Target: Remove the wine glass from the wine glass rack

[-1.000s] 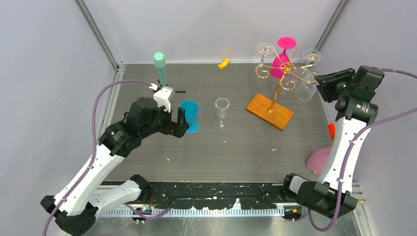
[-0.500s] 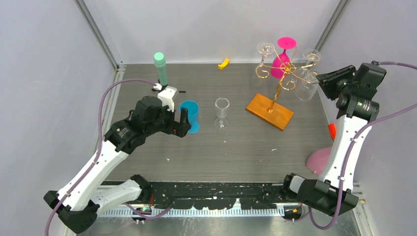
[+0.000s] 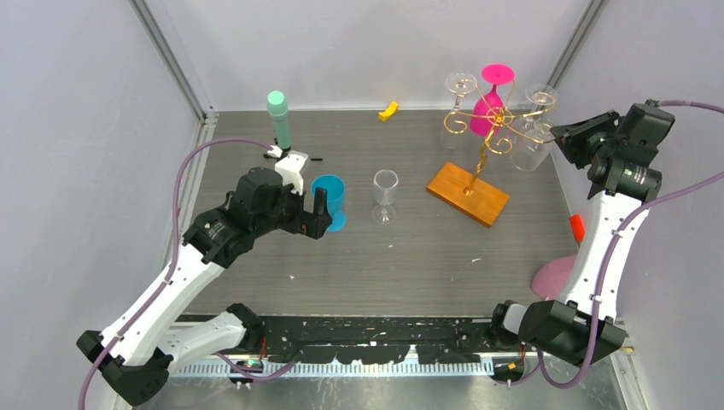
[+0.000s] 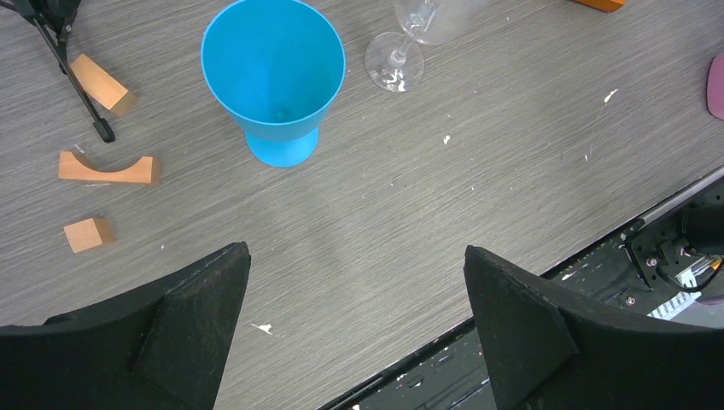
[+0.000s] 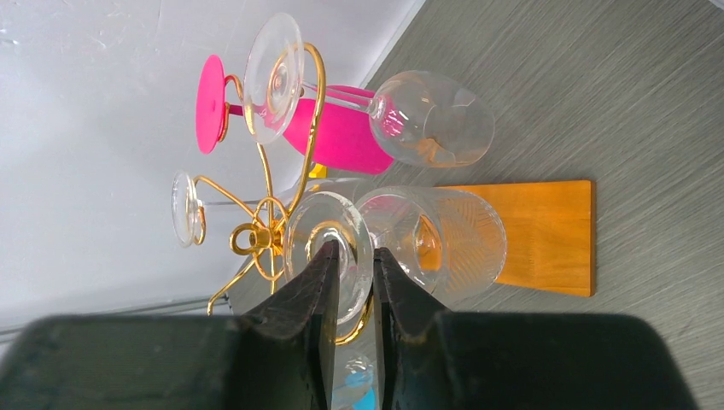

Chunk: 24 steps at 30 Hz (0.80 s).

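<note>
Right hand (image 5: pixel 354 250) sits nearly clenched at the foot of the clear wine glass (image 5: pixel 461 239); whether it grips is unclear. Pulling askew could topple the wine glass rack (image 5: pixel 256 239).

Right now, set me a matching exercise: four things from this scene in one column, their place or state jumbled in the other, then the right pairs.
Things:
1. blue cup
2. pink glass
3. yellow piece
4. left tool

Place or state:
A. hanging upside down on the gold rack
B. wide open, holding nothing
C. lying alone at the far side
D. standing upright beside a clear glass

Pairs: 1-D, 2-A, 3-C, 4-B
</note>
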Each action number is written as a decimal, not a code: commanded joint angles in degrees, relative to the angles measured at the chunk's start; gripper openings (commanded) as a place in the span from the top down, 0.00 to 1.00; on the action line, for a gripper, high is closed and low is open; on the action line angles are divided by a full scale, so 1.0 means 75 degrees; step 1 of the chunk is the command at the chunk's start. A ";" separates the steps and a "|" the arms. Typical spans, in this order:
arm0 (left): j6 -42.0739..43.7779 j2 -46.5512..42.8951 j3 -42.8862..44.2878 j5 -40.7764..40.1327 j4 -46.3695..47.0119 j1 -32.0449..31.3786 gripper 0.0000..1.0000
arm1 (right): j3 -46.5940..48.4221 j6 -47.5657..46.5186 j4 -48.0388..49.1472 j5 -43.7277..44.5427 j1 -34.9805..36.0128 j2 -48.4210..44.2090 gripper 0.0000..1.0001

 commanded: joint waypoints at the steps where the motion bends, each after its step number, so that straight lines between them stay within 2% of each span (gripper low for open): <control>1: 0.0111 -0.0076 -0.0009 0.0010 0.0344 -0.0026 0.00 | 0.0368 -0.0041 0.0427 -0.0314 0.0011 -0.0040 0.88; 19: 0.0077 -0.0090 -0.0019 0.0024 0.0327 -0.0019 0.00 | 0.0697 -0.0784 -0.0237 0.0191 0.0011 -0.0009 0.91; 24: 0.0051 -0.0117 -0.0030 0.0041 0.0329 -0.0022 0.00 | 0.0656 -0.0638 -0.0116 0.0122 0.0011 -0.0053 0.98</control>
